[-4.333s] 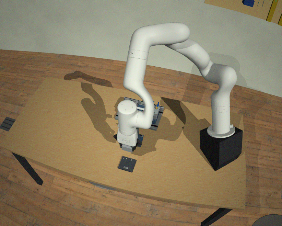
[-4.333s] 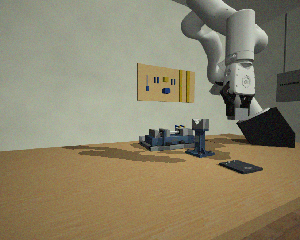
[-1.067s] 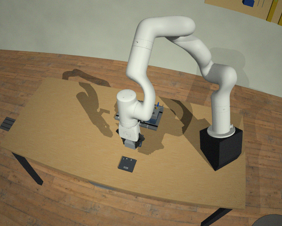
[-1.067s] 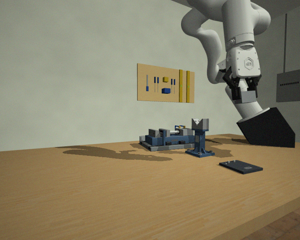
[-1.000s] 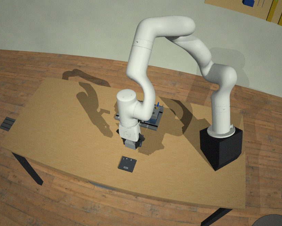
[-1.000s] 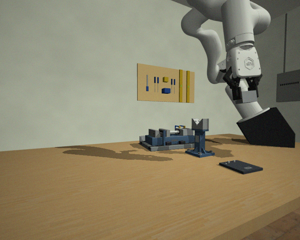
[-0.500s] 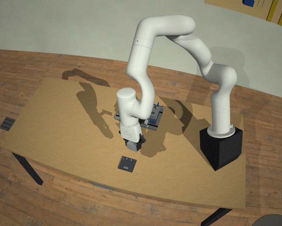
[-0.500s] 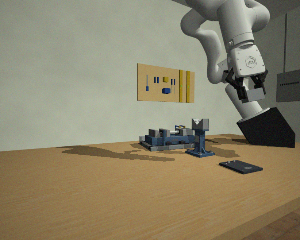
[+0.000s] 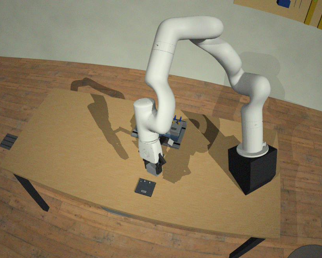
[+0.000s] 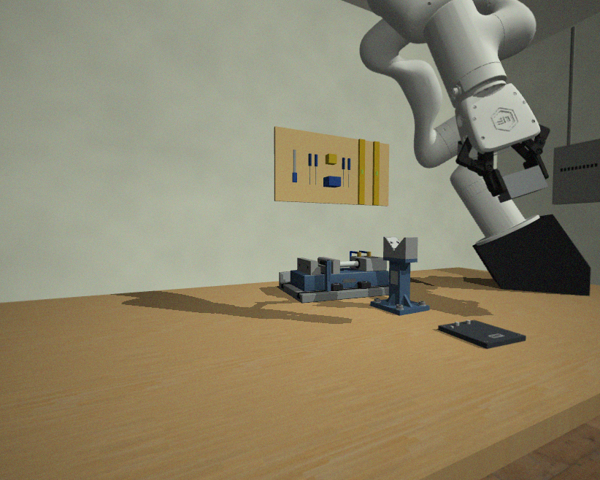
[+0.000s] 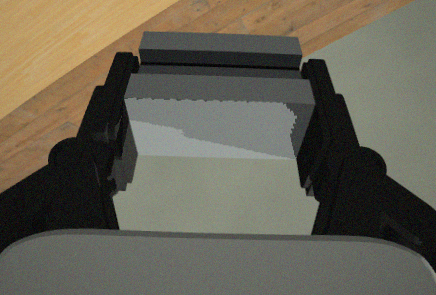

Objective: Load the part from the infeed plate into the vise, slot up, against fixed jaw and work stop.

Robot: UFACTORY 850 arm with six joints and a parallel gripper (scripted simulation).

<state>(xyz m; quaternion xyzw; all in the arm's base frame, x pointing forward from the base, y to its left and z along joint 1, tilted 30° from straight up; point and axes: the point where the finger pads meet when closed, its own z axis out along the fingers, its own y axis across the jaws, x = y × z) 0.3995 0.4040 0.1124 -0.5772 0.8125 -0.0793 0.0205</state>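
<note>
My gripper [image 10: 514,173] is shut on the part, a grey block [image 10: 520,184], and holds it tilted, high above the table. In the wrist view the block [image 11: 216,132] sits between the two black fingers, with a slot or step across its far end. It also shows in the top view [image 9: 152,167], below the wrist. The dark infeed plate [image 10: 481,333] lies bare on the table below and in front of the gripper; it shows in the top view [image 9: 145,187] too. The blue vise [image 10: 336,279] stands open further back. The V-block [image 10: 400,273] stands on its blue post between the vise and the plate.
The arm's black base [image 10: 536,255] stands at the table's right rear. A pegboard [image 10: 331,166] with tools and a grey box [image 10: 582,170] hang on the wall. The table's near edge shows in the wrist view, with wooden floor beyond it.
</note>
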